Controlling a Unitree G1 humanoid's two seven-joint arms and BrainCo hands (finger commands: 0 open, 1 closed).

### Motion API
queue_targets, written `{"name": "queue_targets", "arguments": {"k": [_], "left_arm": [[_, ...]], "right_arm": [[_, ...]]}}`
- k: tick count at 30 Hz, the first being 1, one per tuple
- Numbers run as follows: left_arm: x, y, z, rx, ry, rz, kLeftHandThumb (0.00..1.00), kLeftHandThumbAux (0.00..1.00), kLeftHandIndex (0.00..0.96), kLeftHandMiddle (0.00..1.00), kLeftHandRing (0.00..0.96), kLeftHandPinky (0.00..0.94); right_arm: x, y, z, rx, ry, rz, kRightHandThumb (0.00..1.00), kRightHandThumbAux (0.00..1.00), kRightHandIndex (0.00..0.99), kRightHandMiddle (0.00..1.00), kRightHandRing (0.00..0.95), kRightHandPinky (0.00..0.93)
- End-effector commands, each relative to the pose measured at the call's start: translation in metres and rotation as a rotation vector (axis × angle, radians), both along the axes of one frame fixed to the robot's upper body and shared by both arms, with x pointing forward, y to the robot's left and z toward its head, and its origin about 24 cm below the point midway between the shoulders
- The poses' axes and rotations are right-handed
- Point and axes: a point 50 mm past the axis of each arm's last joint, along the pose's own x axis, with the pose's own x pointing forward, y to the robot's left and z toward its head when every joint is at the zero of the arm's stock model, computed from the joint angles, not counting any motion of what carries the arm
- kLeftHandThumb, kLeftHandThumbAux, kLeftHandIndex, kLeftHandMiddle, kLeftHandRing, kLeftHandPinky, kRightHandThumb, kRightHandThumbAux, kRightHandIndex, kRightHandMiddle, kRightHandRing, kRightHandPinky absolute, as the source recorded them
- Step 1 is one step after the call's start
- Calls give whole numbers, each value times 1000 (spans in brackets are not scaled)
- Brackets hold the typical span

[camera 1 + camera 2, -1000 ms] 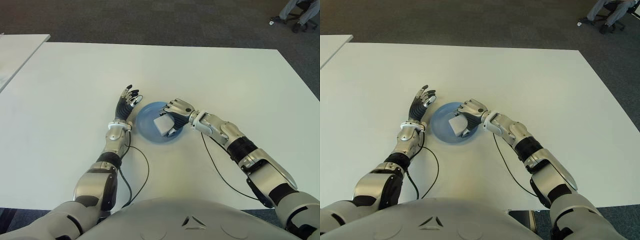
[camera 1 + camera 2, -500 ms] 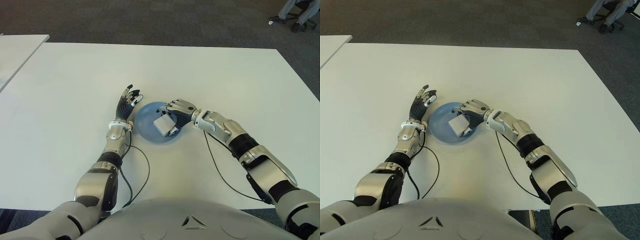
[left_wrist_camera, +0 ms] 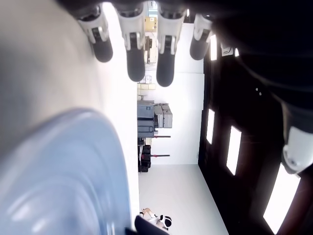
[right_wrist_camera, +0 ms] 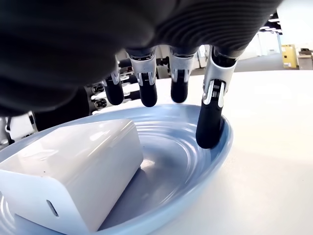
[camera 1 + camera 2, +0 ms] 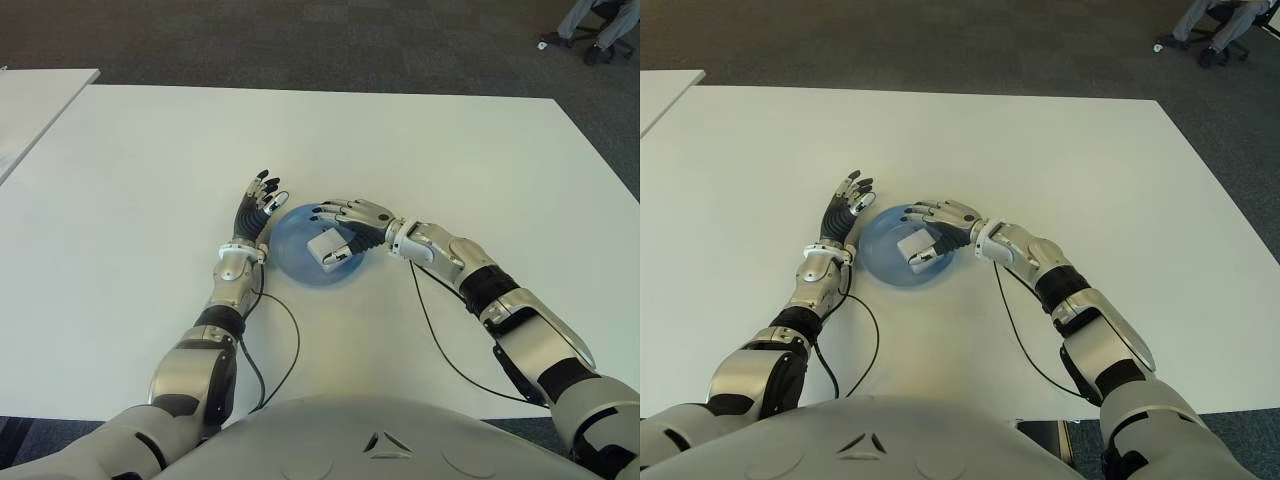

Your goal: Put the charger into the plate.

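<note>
The white charger lies inside the blue plate, flat near its middle; the right wrist view shows the charger resting free on the plate. My right hand hovers over the plate's right side, open, and its fingers are spread above the charger without touching it. Next to the plate's left rim my left hand is held up, open, holding nothing, with its fingers straight.
A second white table stands at the far left. At the back right, on the dark carpet, are a chair and a person's legs. Thin black cables trail from both wrists toward my body.
My right hand's fingers have uncurled and let go of the charger, which now sits lower in the plate. The left hand has barely moved.
</note>
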Motion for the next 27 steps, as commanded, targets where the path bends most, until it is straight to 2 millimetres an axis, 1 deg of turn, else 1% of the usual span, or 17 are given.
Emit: {"name": "queue_targets", "arguments": {"k": [1, 6, 10, 17, 23, 27], "left_arm": [[-19, 2, -24, 17, 137, -9, 0, 505, 76, 196, 136, 13], [-20, 2, -24, 19, 134, -26, 0, 519, 90, 226, 155, 8], [-20, 1, -25, 9, 137, -28, 0, 555, 114, 265, 181, 3], [-21, 1, -25, -8, 141, -23, 0, 600, 174, 310, 209, 44], [-21, 2, -25, -5, 141, -19, 0, 603, 205, 332, 226, 71], [-22, 4, -26, 3, 144, -22, 0, 594, 207, 338, 232, 69]], "right_arm": [[4, 0, 2, 27, 14, -31, 252, 118, 0, 0, 0, 0], [5, 1, 4, 102, 17, -82, 248, 111, 0, 0, 0, 0], [7, 1, 8, 153, 12, -113, 260, 99, 0, 0, 0, 0], [8, 0, 14, 229, 24, -163, 288, 90, 0, 0, 0, 0], [11, -2, 19, 253, 22, -197, 302, 90, 0, 0, 0, 0], [18, -6, 26, 280, 19, -238, 303, 93, 0, 0, 0, 0]]}}
